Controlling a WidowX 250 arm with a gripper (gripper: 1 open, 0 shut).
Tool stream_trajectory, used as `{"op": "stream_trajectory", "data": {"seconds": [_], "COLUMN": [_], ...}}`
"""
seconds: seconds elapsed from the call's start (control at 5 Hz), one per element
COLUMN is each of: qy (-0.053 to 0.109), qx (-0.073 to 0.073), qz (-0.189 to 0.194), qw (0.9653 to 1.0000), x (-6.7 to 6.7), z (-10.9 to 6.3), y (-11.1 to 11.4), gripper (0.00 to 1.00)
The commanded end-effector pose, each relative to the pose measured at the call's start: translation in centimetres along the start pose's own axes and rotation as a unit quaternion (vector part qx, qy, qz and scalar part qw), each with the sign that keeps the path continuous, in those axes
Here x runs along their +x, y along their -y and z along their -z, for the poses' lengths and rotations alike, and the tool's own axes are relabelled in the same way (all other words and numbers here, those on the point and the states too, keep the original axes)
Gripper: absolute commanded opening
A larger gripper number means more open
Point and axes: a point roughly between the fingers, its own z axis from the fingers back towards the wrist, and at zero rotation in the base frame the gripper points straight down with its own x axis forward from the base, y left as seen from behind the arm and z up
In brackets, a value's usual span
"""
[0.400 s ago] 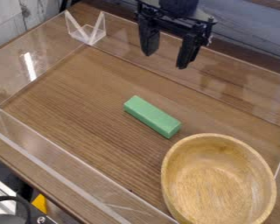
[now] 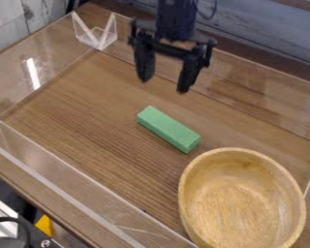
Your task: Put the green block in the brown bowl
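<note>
Above the far middle of the worktop (image 2: 80, 136), the gripper (image 2: 169, 70) now hangs to the left of where it was a moment ago, when it sat nearer the far right corner. It also appears a little lower, with its fingertips closer to the wood, though the single view makes the height hard to judge. Nothing else has shifted: the block and the bowl lie just as they did.

Both dark fingers (image 2: 143, 60) point straight down and stand spread wide apart, with plain wood showing between them. The hand is released; it holds nothing and touches nothing, and its tips end short of the board.

Near the centre of the worktop lies the green block (image 2: 169, 129), flat on the wood grain, its long side running diagonally from upper left to lower right. It sits below the gripper in the picture, apart from it, not between the fingers.

At the near right corner rests the brown bowl (image 2: 197, 174), upright and with only bare wood grain inside. Its rim comes near the lower right end of the block, but the two seem not to touch.

Clear walls (image 2: 42, 87) border the worktop along its left and near edges, and a small clear stand (image 2: 94, 32) sits at the far left corner.
</note>
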Motion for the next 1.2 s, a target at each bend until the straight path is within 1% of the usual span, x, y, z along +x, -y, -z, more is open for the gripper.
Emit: {"op": "stream_trajectory", "data": {"seconds": [0.0, 0.2, 0.4, 0.6, 0.8, 1.0], "qy": [0.03, 0.043, 0.059, 0.073, 0.081, 0.088], "qx": [-0.02, -0.039, -0.06, -0.073, -0.075, -0.076], "qz": [-0.121, -0.243, -0.36, -0.472, -0.507, -0.534], "qw": [0.9919, 0.9684, 0.9293, 0.8757, 0.855, 0.8375], "x": [-1.5, -1.5, -1.4, -0.3, 0.3, 0.3], "z": [-0.5, 1.1, 2.8, 4.5, 5.5, 4.3], "y": [1.0, 1.5, 1.9, 0.7, -0.4, -2.6], "gripper": [1.0, 1.0, 1.0, 1.0, 1.0, 1.0]}}
